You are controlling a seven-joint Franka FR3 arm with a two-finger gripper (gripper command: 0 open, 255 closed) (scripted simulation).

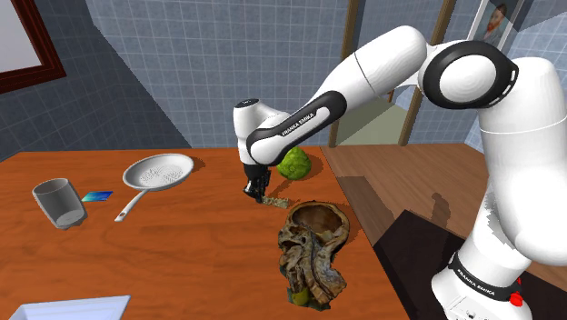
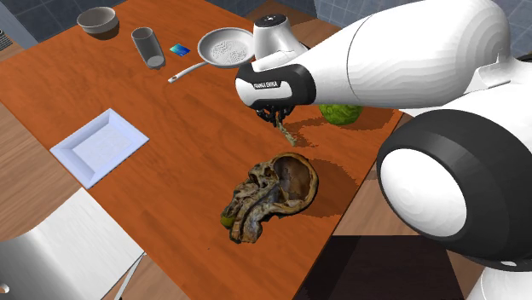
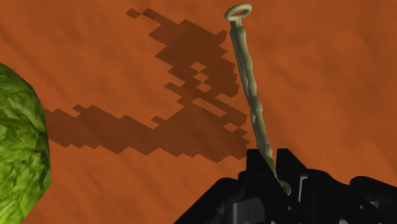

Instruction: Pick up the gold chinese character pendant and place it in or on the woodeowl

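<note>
- Now, my black two-finger pincer [image 3: 277, 170] is clenched on one end of the slim, pale-gold pendant [image 3: 251, 89], a long flat strip with a ring at its far end.
- The pendant juts out from my fingertips, its long axis running away from me and slanting down toward the reddish-brown wooden table [image 1: 182, 264]. Its shadow falls off to one side, so I judge most of it is off the surface, though I cannot tell whether the ring end clears.
- The gnarled brown wooden bowl [image 1: 316, 227] sits near, to the shoulder view's lower right of my pincer, on the stand's side.
- So the coming move, I reckon, is to lift, carry that way and let go over the hollow.
- A lumpy green ball [image 1: 295, 164] rests just beyond me, off that path.
</note>
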